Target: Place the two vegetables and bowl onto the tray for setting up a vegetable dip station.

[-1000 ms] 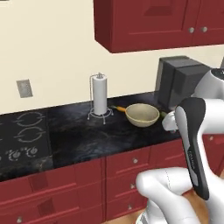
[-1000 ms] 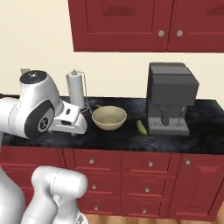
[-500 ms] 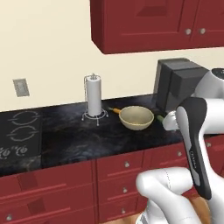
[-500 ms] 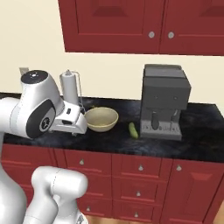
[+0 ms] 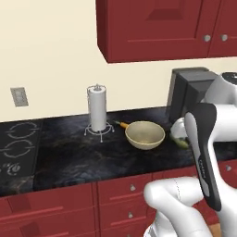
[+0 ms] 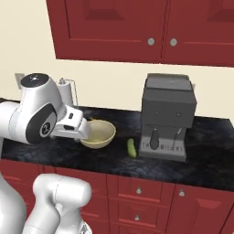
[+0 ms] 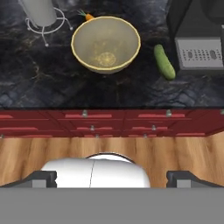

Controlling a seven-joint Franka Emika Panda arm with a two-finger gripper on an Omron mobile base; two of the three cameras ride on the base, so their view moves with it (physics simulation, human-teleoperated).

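Sideways travel of the base is recorded: across both base views the whole scene has slid over the last second, so the cameras moved, not the items. No item is seen displaced on the worktop. Judged consequence: the robot is being lined up with the task items; no pick has begun.

Item 1, bowl: cream-beige, upright, empty, on the dark worktop between the paper-towel holder and the coffee machine.

Item 2, carrot: slim, orange, green tip; lying just behind the bowl, mostly hidden by its rim; whether it touches the rim cannot be told.

Item 3, cucumber: green, lying flat just beside the coffee machine's base, apart from the bowl.

Item 4, tray: not located; its place is left unstated.

Item 5, fingers: spread to their widest, nothing held. In the hand view both tips are seen low at the frame's edges, with wooden floor and cabinet drawers between them and the worktop. All three items are well apart from the fingers, beyond the worktop edge; the bowl lies nearly straight ahead, the cucumber off to one side.

Judged progress: none of the three items placed.
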